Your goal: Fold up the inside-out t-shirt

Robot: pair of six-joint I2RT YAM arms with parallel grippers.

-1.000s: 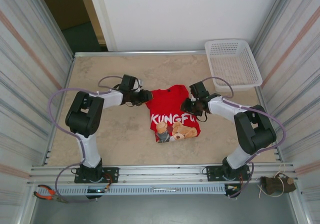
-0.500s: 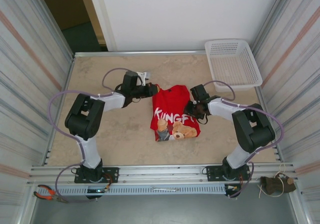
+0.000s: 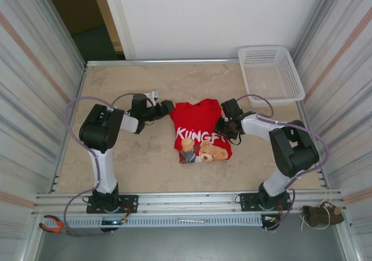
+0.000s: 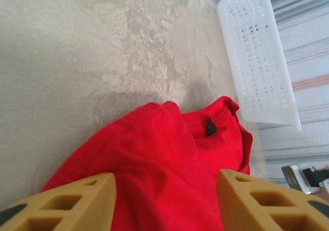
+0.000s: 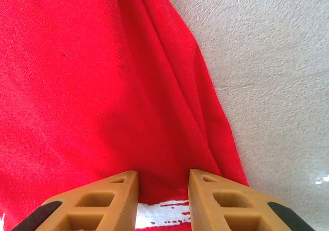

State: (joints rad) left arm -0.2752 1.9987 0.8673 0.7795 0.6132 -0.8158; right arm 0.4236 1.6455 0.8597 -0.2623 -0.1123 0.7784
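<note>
In the top view, the inside-out t-shirt (image 3: pixel 200 121) lay in the middle of the counter (image 3: pixel 133 150), between the two arms, with its printed side up. It made a tall narrow shape whose long axis ran from the near edge to the far edge, the collar pointing to the far wall and the bear picture at the near end. The left pincer (image 3: pixel 167 106) was at its far left corner and the right pincer (image 3: pixel 222 125) at its right edge, while the white mesh basket (image 3: pixel 270 75) stood well apart in the far right corner. In the left wrist view, the left pincer (image 4: pixel 165 177) had its fingers (image 4: pixel 72 200) wide apart, clamped on nothing, and the red cloth (image 4: pixel 169 164) lay in front of them, its collar end toward the basket (image 4: pixel 257 51). In the right wrist view, the right pincer (image 5: pixel 163 174) had its fingers a little apart above the shirt (image 5: pixel 87 87), the cloth lying flat under the gap, and bare counter (image 5: pixel 267 61) showed to the right.
</note>
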